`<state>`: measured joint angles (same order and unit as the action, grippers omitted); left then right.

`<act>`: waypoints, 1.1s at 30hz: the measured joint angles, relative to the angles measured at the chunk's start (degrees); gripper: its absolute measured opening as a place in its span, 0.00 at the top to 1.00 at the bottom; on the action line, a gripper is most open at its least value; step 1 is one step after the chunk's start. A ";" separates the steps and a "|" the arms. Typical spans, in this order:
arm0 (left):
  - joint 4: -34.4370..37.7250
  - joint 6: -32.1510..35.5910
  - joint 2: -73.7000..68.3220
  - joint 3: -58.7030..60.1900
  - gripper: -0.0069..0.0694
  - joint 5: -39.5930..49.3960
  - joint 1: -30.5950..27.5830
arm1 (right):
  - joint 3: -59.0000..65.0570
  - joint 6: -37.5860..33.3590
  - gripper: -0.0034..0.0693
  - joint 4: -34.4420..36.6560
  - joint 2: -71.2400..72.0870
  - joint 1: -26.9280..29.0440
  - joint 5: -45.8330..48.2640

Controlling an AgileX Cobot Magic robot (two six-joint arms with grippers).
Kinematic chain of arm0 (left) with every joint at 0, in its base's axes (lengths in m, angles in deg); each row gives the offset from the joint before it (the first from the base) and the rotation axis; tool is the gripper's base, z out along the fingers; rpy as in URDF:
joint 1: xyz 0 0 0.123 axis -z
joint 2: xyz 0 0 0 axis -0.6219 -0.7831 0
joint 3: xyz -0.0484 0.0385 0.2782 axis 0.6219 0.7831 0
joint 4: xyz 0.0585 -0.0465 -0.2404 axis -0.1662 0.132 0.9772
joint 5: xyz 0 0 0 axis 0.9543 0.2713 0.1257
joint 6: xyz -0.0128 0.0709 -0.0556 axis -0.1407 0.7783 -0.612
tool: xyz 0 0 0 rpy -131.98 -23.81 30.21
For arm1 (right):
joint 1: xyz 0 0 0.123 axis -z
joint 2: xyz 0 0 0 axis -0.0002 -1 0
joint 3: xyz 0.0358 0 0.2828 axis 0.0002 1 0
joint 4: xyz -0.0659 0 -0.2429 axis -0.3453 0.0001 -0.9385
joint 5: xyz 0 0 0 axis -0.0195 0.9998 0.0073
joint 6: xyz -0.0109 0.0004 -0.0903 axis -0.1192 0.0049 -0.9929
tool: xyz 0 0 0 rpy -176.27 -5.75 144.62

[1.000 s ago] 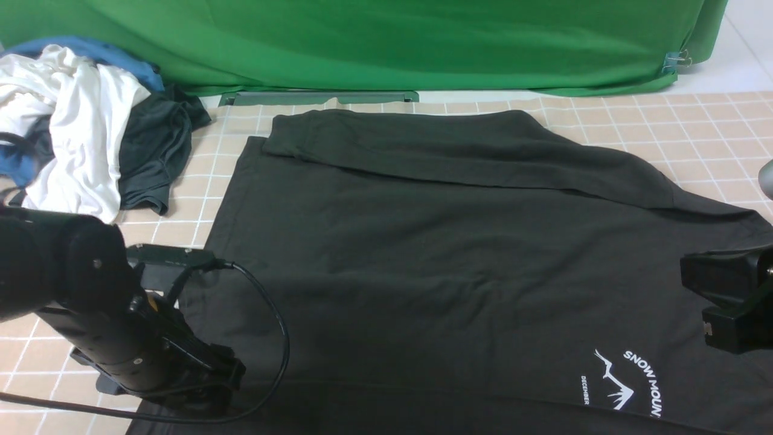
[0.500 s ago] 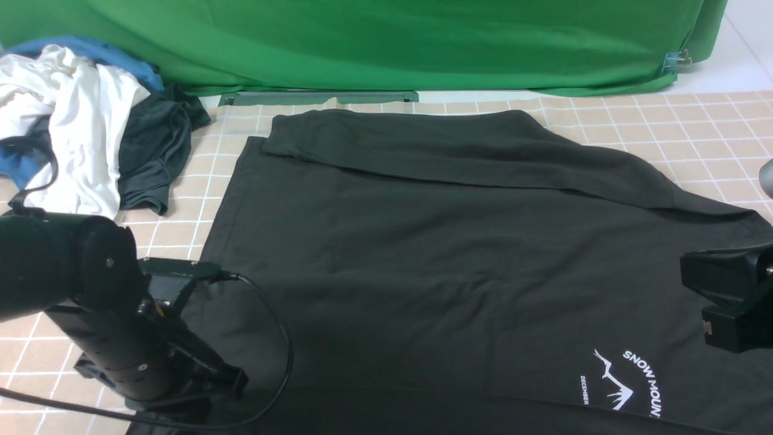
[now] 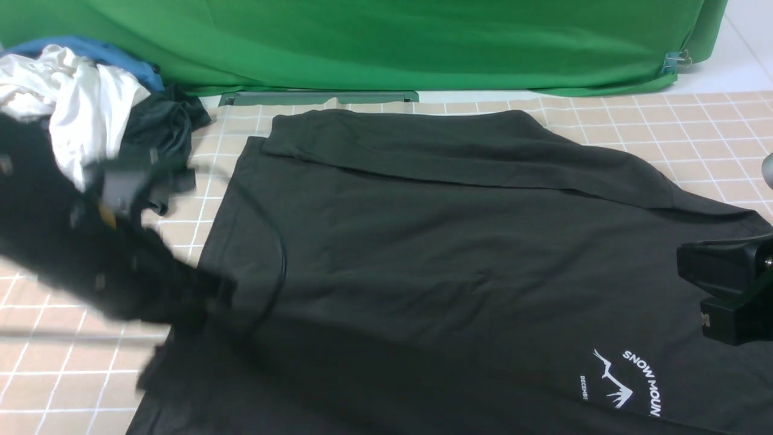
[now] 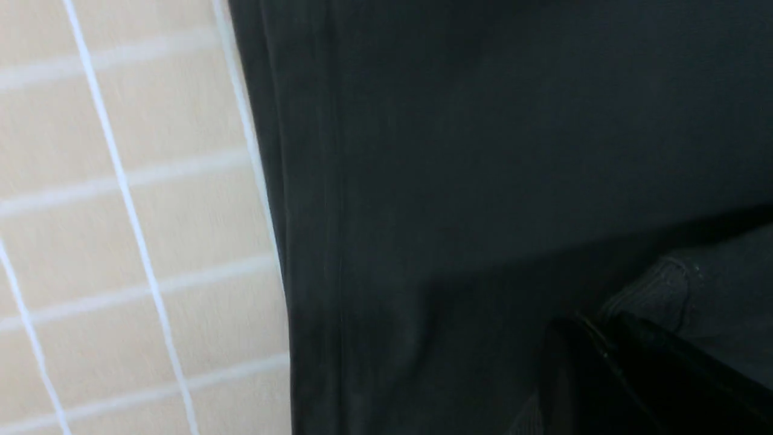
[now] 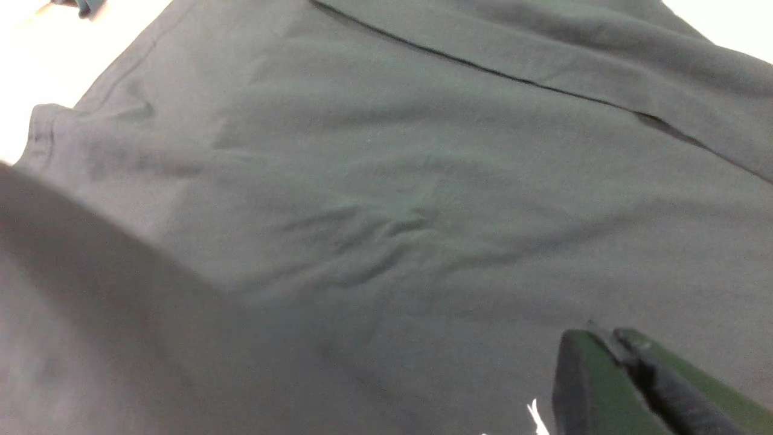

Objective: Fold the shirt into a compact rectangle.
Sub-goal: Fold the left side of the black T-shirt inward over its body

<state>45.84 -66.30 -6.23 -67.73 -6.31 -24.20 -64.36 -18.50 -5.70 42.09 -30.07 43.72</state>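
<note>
One big black shirt (image 3: 423, 241) lies spread over the middle of the table (image 3: 694, 121), far edge folded over. The left gripper (image 4: 595, 329) pinches its left edge, likely to fold it. The right gripper (image 5: 604, 338) is closed too; I cannot tell on what.

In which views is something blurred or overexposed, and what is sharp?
Front view: the left arm is smeared by motion, while the shirt and its print are sharp. Left wrist view: the table lines look slightly smeared and the shirt is very dark. Right wrist view: the table corner is washed out to white.
</note>
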 joint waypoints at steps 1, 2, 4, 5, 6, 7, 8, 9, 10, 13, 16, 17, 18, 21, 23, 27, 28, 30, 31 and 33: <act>-0.12 -0.13 -0.20 -1.28 0.87 0.02 0.00 | 0.00 0.00 0.86 0.00 0.00 0.00 0.00; -0.34 -0.26 -1.05 -3.87 0.87 0.07 0.00 | 0.00 0.00 0.85 0.00 0.00 0.00 0.00; -1.12 -0.30 -3.15 -8.47 0.87 0.12 0.00 | 0.00 0.00 0.85 0.00 0.00 0.00 0.00; -1.53 -0.30 -3.83 -9.67 0.87 0.12 0.00 | 0.00 0.00 0.84 0.00 0.00 0.00 0.00; -1.98 -0.36 -5.08 -11.56 0.87 0.00 0.00 | 0.00 0.00 0.84 0.00 0.00 0.00 0.00; -2.59 -0.36 -6.72 -13.66 0.87 -0.09 0.00 | 0.00 0.00 0.83 0.00 0.00 0.00 0.00; -3.02 -0.41 -7.86 -14.93 0.87 -0.24 0.00 | 0.00 0.00 0.83 0.00 0.00 0.00 -0.05; -3.70 -0.55 -9.30 -16.40 0.87 -0.52 0.00 | 0.00 0.00 0.83 0.00 0.00 0.00 -0.05; -4.53 -0.75 -10.45 -17.44 0.87 -0.88 0.00 | 0.00 0.07 0.83 0.00 0.00 0.00 -0.05; -7.28 -2.14 -14.66 -20.49 0.87 -2.58 0.00 | 0.00 0.18 0.83 0.00 0.00 0.00 -0.05; -9.91 -2.14 -18.99 -22.40 0.87 -4.19 0.00 | 0.00 0.29 0.82 0.00 0.00 0.00 -0.05; -10.26 -2.46 -19.45 -22.60 0.87 -4.31 0.00 | 0.00 0.30 0.81 0.00 0.00 0.00 -0.05; -10.66 -2.46 -20.56 -22.72 0.87 -4.78 0.00 | 0.00 0.30 0.81 0.00 0.00 0.00 -0.05; -11.92 -2.46 -23.44 -22.74 0.86 -7.01 0.00 | 0.00 0.34 0.81 0.00 0.00 0.00 -0.05; -12.91 -2.57 -24.90 -22.75 0.85 -8.64 0.00 | 0.00 0.41 0.80 0.00 0.00 0.00 -0.05; -15.24 -3.15 -26.39 -22.75 0.77 -10.60 0.00 | 0.00 0.56 0.79 0.00 0.00 0.00 -0.05; -16.43 -4.12 -26.76 -22.80 0.71 -11.60 0.00 | 0.00 0.56 0.78 0.00 0.00 0.00 -0.05; -18.67 -7.31 -27.01 -22.87 0.59 -12.82 0.00 | 0.00 0.56 0.77 0.00 0.00 0.00 -0.05; -19.47 -9.49 -27.08 -23.10 0.54 -13.64 0.00 | 0.00 0.56 0.77 0.00 0.00 0.00 -0.05; -19.85 -11.96 -27.20 -23.58 0.48 -14.26 -0.07 | 0.00 0.58 0.77 0.00 0.00 0.00 -0.05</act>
<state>25.99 -78.26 -33.43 -91.31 -20.57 -24.27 -64.36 -17.93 -5.70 42.09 -30.07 43.68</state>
